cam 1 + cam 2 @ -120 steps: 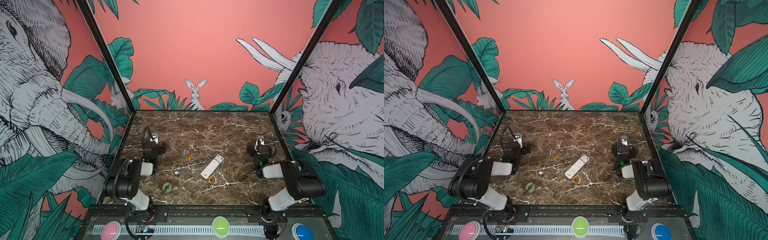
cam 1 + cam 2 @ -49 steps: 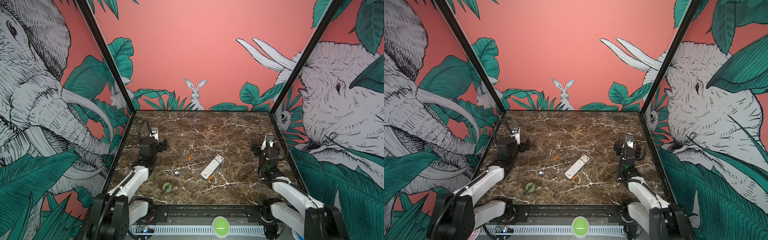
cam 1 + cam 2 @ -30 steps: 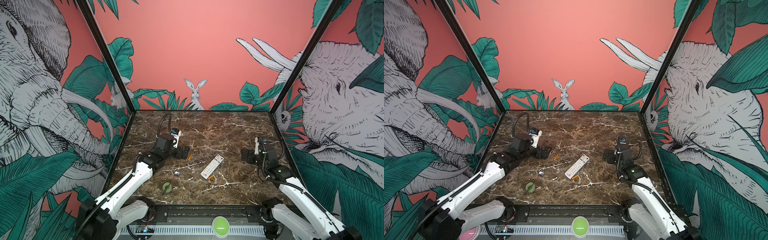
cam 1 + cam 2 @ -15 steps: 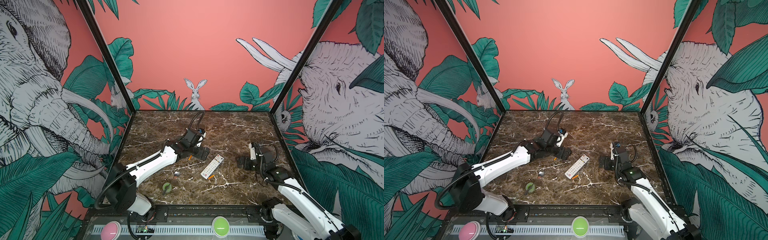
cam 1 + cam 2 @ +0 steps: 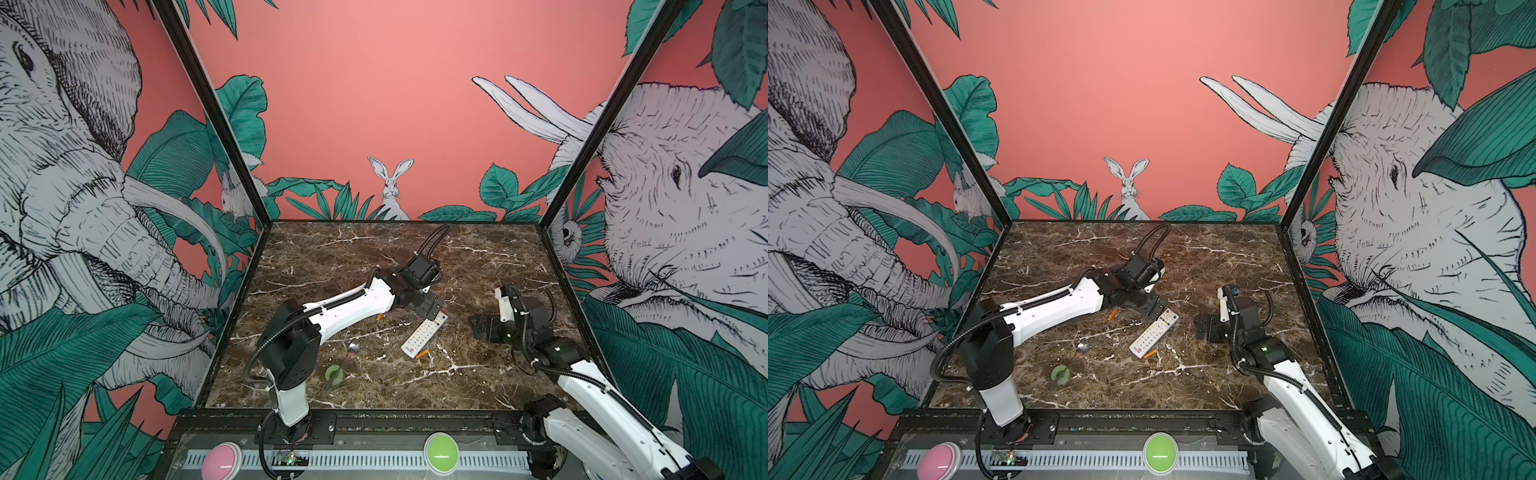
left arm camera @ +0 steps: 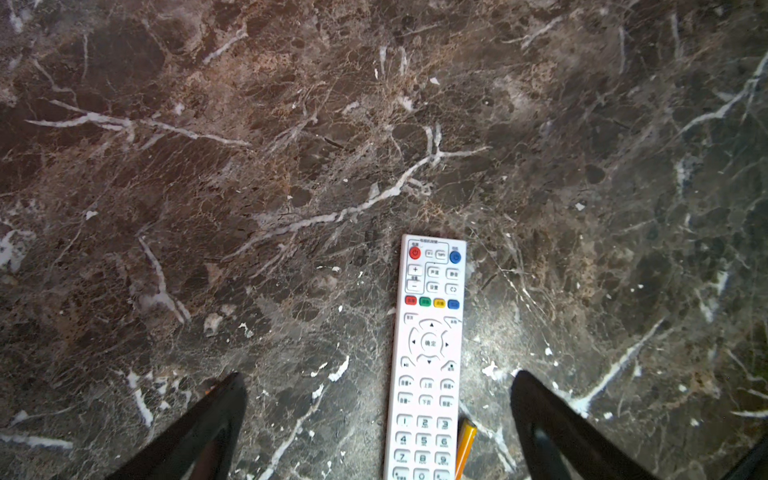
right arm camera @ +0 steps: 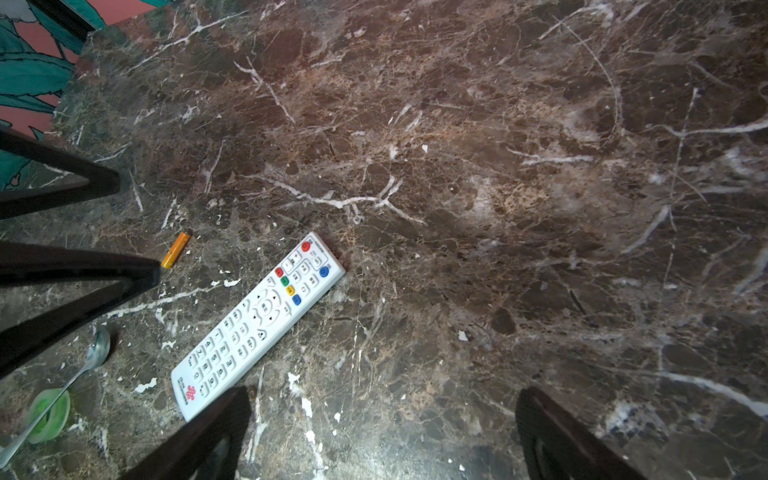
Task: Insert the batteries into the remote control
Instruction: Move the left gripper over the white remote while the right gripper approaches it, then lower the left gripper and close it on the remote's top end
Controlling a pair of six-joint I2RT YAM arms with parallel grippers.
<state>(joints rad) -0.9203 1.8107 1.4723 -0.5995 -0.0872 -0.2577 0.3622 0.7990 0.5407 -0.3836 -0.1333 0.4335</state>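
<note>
Long slim white plastic remote control (image 5: 424,334) lies buttons-up on the brown marble counter (image 5: 332,257), so it likely needs flipping; two small orange cylinder batteries (image 5: 422,354) lie loose beside it. The left jaws hover wide open and empty over its coloured-button end; the right jaws, equally wide and empty, hang well apart
</note>
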